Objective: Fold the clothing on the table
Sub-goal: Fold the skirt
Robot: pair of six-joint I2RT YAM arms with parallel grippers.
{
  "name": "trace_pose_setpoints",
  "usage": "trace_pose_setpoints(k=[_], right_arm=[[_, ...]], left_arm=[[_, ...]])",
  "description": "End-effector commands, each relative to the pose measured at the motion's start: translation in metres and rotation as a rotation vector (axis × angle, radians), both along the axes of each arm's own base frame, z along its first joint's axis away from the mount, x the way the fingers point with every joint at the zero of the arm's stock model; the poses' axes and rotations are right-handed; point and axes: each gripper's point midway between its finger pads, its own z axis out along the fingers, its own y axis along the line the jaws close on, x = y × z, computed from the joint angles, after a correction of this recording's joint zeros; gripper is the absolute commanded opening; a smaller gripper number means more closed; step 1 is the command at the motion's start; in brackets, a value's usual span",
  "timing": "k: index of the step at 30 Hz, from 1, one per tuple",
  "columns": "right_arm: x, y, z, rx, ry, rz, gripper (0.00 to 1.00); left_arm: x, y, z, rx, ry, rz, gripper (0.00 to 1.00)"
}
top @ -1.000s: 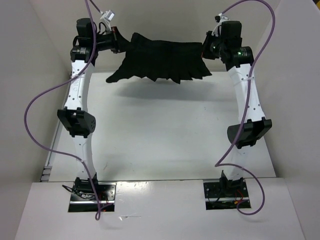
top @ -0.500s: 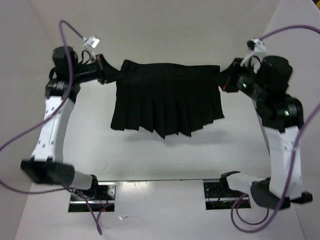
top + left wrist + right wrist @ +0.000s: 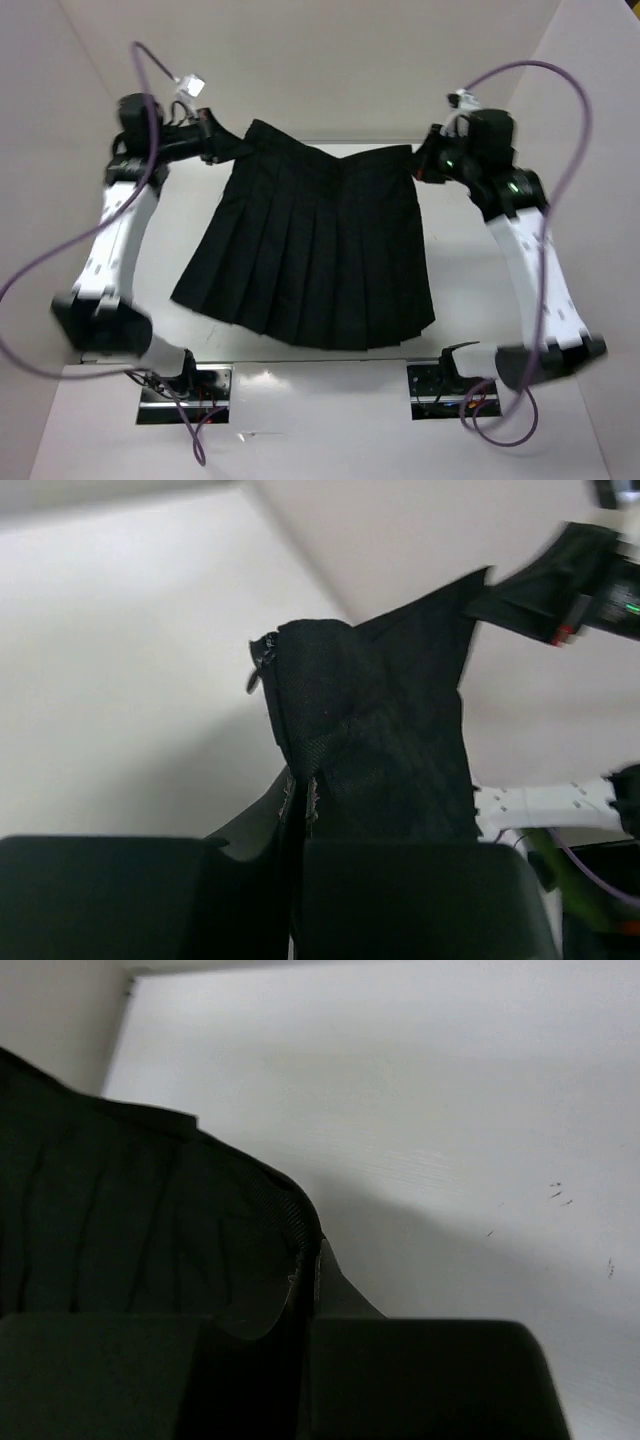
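Observation:
The clothing (image 3: pixel 310 250), a black pleated skirt, hangs spread between my two arms above the white table (image 3: pixel 470 290). Its waistband runs across the far side and its flared hem reaches toward the arm bases. My left gripper (image 3: pixel 222 146) is shut on the waistband's left corner, where a zipper end shows in the left wrist view on the clothing (image 3: pixel 370 740). My right gripper (image 3: pixel 420 160) is shut on the waistband's right corner. In the right wrist view the clothing (image 3: pixel 130 1210) curls out from between the closed jaws.
White walls (image 3: pixel 330 60) close in the table at the back and on both sides. Purple cables (image 3: pixel 40 270) loop off each arm. The two arm bases (image 3: pixel 185 385) sit at the near edge, just beyond the skirt's hem.
Both arms have swung the skirt from the far edge toward the bases. The hem has fanned out and dropped lower, and the skirt now looks much larger and flatter.

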Motion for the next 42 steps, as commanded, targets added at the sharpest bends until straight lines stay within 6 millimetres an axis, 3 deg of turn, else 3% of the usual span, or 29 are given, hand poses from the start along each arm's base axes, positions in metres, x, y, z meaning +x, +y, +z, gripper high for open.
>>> trace_pose_setpoints(k=[1, 2, 3, 4, 5, 6, 8, 9, 10, 12, 14, 17, 18, 19, 20, 21, 22, 23, 24, 25, 26, 28, 29, 30, 31, 32, 36, 39, 42], right_arm=[[0.076, -0.001, -0.051, -0.03, 0.066, -0.027, 0.0], [0.088, 0.001, -0.057, -0.032, 0.074, -0.027, 0.0], [0.099, -0.002, -0.061, -0.032, 0.077, -0.036, 0.0], [0.119, -0.005, -0.061, -0.031, 0.073, -0.05, 0.0], [0.129, -0.005, -0.056, -0.033, 0.062, -0.059, 0.0], [0.137, -0.011, -0.048, -0.029, 0.042, -0.073, 0.0], [0.152, -0.015, -0.012, -0.049, -0.037, -0.094, 0.0], [0.153, -0.017, 0.003, -0.056, -0.07, -0.101, 0.0], [0.153, -0.02, 0.035, -0.048, -0.139, -0.118, 0.0], [0.145, -0.023, 0.072, -0.046, -0.22, -0.129, 0.0], [0.135, -0.024, 0.086, -0.049, -0.247, -0.127, 0.0], [0.115, -0.017, 0.09, -0.037, -0.264, -0.088, 0.0], [0.117, -0.017, 0.057, -0.049, -0.194, -0.085, 0.0], [0.112, -0.012, 0.045, -0.051, -0.174, -0.072, 0.0], [0.101, -0.006, 0.016, -0.046, -0.122, -0.051, 0.0], [0.095, -0.007, -0.002, -0.044, -0.085, -0.053, 0.0], [0.076, -0.001, -0.007, -0.035, -0.084, -0.02, 0.0], [0.064, 0.008, -0.058, -0.028, 0.036, -0.006, 0.0], [0.05, 0.012, -0.079, -0.023, 0.085, 0.005, 0.0], [0.034, 0.019, -0.094, -0.013, 0.123, 0.027, 0.0], [0.001, 0.029, -0.12, 0.006, 0.194, 0.043, 0.0], [-0.045, 0.035, -0.139, 0.042, 0.252, 0.054, 0.0], [-0.071, 0.047, -0.146, 0.096, 0.326, 0.068, 0.0], [-0.087, 0.049, -0.15, 0.126, 0.363, 0.065, 0.0], [-0.107, 0.05, -0.163, 0.15, 0.426, 0.066, 0.0], [-0.134, 0.049, -0.158, 0.218, 0.467, 0.047, 0.0], [-0.19, 0.035, -0.162, 0.346, 0.575, -0.006, 0.0], [-0.209, 0.025, -0.168, 0.377, 0.623, -0.06, 0.0], [-0.21, 0.019, -0.175, 0.34, 0.649, -0.105, 0.0]], left_arm=[[0.073, 0.011, -0.084, 0.029, 0.196, 0.04, 0.01], [0.084, 0.01, -0.092, 0.025, 0.222, 0.029, 0.01], [0.103, 0.006, -0.121, 0.027, 0.293, 0.019, 0.01], [0.113, 0.006, -0.123, 0.023, 0.298, 0.009, 0.01], [0.126, 0.006, -0.097, 0.023, 0.239, 0.009, 0.01], [0.141, 0.005, -0.103, 0.019, 0.254, -0.002, 0.01], [0.155, 0.005, -0.087, 0.019, 0.223, -0.002, 0.01], [0.156, 0.005, -0.038, 0.021, 0.099, -0.001, 0.01], [0.156, 0.005, -0.021, 0.016, 0.066, 0.001, 0.02], [0.163, 0.017, 0.001, -0.004, 0.035, 0.031, 0.03], [0.149, 0.021, 0.04, -0.032, -0.05, 0.022, 0.04], [0.137, 0.022, 0.038, 0.003, -0.05, 0.018, 0.06], [0.138, 0.022, 0.03, 0.011, -0.037, 0.016, 0.07], [0.13, 0.022, 0.03, 0.024, -0.043, 0.014, 0.07], [0.132, 0.011, -0.016, 0.02, 0.081, -0.01, 0.07], [0.136, 0.008, -0.029, 0.023, 0.053, -0.01, 0.07], [0.12, 0.004, -0.029, 0.012, 0.059, 0.011, 0.07], [0.109, -0.006, -0.106, 0.015, 0.235, 0.003, 0.07], [0.093, -0.009, -0.108, 0.022, 0.199, 0.016, 0.07], [0.081, -0.011, -0.135, 0.032, 0.248, 0.024, 0.07], [0.046, -0.021, -0.181, 0.046, 0.344, 0.008, 0.07], [0.007, -0.029, -0.219, 0.083, 0.423, -0.013, 0.07], [-0.023, -0.038, -0.224, 0.11, 0.451, -0.042, 0.07], [-0.05, -0.039, -0.249, 0.132, 0.53, -0.051, 0.07], [-0.065, -0.041, -0.251, 0.143, 0.542, -0.058, 0.07], [-0.088, -0.046, -0.244, 0.158, 0.549, -0.081, 0.07], [-0.135, -0.036, -0.249, 0.186, 0.655, -0.062, 0.08], [-0.143, -0.029, -0.238, 0.189, 0.663, -0.025, 0.08], [-0.143, -0.027, -0.239, 0.197, 0.676, -0.016, 0.1]])
